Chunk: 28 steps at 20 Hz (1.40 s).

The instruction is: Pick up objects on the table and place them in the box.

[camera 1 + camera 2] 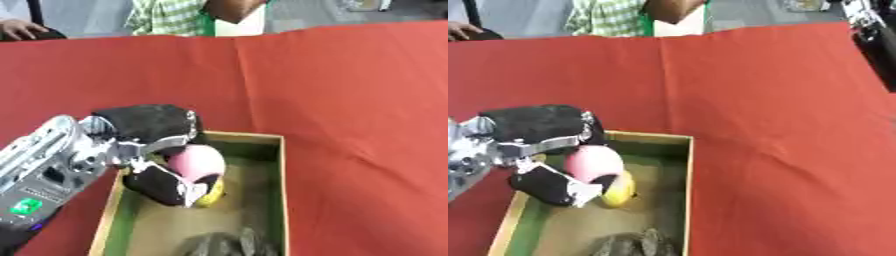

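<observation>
Left eye view showed a pink ball clasped between the curled fingers and thumb of the left hand, held over the open box just inside its far wall. Beneath it a yellow object touched the ball's underside, and a grey, crumpled thing lay on the box floor. The hand probably hung there so the ball would drop inside. Around the box spread a red tablecloth. The right hand showed at the upper right edge of the right eye view.

Robot hand over box
</observation>
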### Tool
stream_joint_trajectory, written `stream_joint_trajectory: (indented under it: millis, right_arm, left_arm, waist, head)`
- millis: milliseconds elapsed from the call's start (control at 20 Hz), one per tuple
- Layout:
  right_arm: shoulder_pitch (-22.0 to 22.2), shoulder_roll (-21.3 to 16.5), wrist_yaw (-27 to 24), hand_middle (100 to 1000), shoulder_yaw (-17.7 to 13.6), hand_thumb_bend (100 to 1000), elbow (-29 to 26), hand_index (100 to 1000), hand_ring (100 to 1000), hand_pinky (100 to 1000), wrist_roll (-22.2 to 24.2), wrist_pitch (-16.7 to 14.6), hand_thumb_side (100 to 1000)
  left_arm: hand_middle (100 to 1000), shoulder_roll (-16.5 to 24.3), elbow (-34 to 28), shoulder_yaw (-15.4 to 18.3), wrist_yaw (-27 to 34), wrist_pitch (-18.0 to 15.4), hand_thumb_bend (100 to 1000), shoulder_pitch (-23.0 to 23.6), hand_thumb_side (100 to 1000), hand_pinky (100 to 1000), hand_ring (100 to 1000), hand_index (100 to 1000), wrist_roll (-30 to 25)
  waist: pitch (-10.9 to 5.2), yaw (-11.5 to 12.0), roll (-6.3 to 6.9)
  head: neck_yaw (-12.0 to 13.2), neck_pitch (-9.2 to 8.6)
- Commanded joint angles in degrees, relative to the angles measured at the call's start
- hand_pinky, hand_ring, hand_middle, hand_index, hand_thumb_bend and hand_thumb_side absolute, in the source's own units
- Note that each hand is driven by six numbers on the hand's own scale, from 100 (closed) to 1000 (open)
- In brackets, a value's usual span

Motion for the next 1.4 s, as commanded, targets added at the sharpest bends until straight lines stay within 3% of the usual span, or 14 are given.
stream_joint_trajectory:
  millis: [50,200,500,700,900,1200,1400]
  right_arm:
    - [-0.34,-0.79,-0.42,690,-0.90,100,-0.87,871,845,798,-0.42,-0.03,1000]
    - [-0.35,-0.74,-0.62,688,-1.00,100,-0.87,871,845,798,-0.65,-0.06,1000]
    - [-0.32,-0.70,-1.01,688,-1.09,100,-0.87,870,844,798,-1.02,-0.10,1000]
    - [-0.19,-0.69,-1.06,688,-1.22,100,-0.87,870,844,798,-1.19,-0.14,1000]
    - [-0.02,-0.72,-1.11,687,-1.30,100,-0.87,870,844,798,-1.32,-0.12,1000]
    - [0.41,-0.72,-1.11,687,-1.51,100,-0.87,870,844,798,-1.54,-0.03,1000]
    - [0.61,-0.65,-1.40,689,-1.85,100,-0.87,872,845,796,-1.89,-0.56,1000]
  left_arm:
    - [468,0.22,-0.79,0.14,-1.16,-0.65,100,-0.57,710,240,456,601,-2.72]
    - [587,0.41,-0.79,-0.50,-2.79,-2.37,103,-0.30,820,306,554,741,-4.21]
    - [772,1.30,-0.79,-1.80,-6.47,-5.58,387,1.04,877,407,705,934,-4.41]
    - [818,1.19,-0.79,-1.26,-8.27,-7.35,582,1.06,919,485,768,975,-4.41]
    - [822,0.93,-0.79,0.30,-9.98,-9.40,700,0.67,961,509,785,970,-4.41]
    - [801,0.21,-0.79,5.14,-11.97,-11.64,689,-0.38,967,503,774,954,-4.41]
    - [787,-0.23,-0.79,12.19,-11.91,-12.58,620,-0.06,974,504,759,941,-0.99]
  waist:
    - [-1.40,-0.08,-0.17]
    - [-1.49,-0.09,-0.18]
    - [-1.56,0.01,-0.15]
    - [-1.55,0.09,-0.20]
    - [-1.63,0.26,-0.18]
    - [-1.80,0.54,-0.22]
    - [-1.86,0.84,-0.38]
  head:
    - [-0.48,0.68]
    - [-0.55,0.78]
    - [-0.24,0.64]
    - [-0.09,0.56]
    - [0.06,0.34]
    - [-0.10,-0.03]
    - [-0.32,-0.05]
